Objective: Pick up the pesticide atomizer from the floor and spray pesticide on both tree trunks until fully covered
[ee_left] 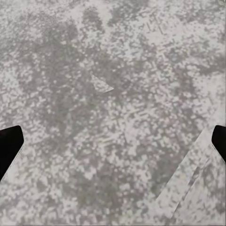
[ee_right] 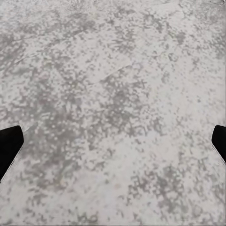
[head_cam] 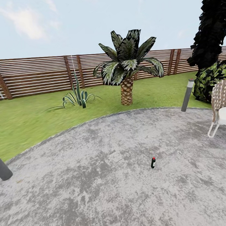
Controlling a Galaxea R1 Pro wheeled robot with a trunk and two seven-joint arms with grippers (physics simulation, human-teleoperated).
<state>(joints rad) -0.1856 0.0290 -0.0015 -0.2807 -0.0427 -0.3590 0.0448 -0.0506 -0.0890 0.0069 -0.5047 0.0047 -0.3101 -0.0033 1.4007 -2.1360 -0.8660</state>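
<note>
Where the grey speckled stone patio (head_cam: 98, 182) spreads in a wide rounded slab, its surface is mottled in pale and darker blotches, rough and grainy, with a thin curved kerb marking its edge against the blurry green grass lawn (head_cam: 28, 119). On that patio, not on the grass, stands the small black pesticide atomizer with a red cap (head_cam: 153, 162), a slim upright bottle well in front of the short palm with a scaly brown trunk and striped dark fronds (head_cam: 126, 74).

Left of the palm grows a spiky green agave-like plant (head_cam: 77, 97). Behind the palm runs the brown horizontal-slat wooden fence (head_cam: 35, 75), its thin boards held by thicker posts. Right of the palm, at the patio's edge, leans a grey cylindrical bollard lamp (head_cam: 187, 95); further right is a woven wicker chair with a white cushion and white tube frame (head_cam: 224, 107), and above it a narrow near-black cypress (head_cam: 210, 27) over a leafy dark bush (head_cam: 214, 79). A second grey post (head_cam: 1, 166) stands far left of the palm.

Each wrist view looks down on the speckled stone. The left claw (ee_left: 113, 146) has its black fingertips (ee_left: 9, 146) spread wide apart and grips nothing. The right claw (ee_right: 113, 143) is likewise wide apart, fingertips (ee_right: 9, 143) dark and blunt, touching nothing.
</note>
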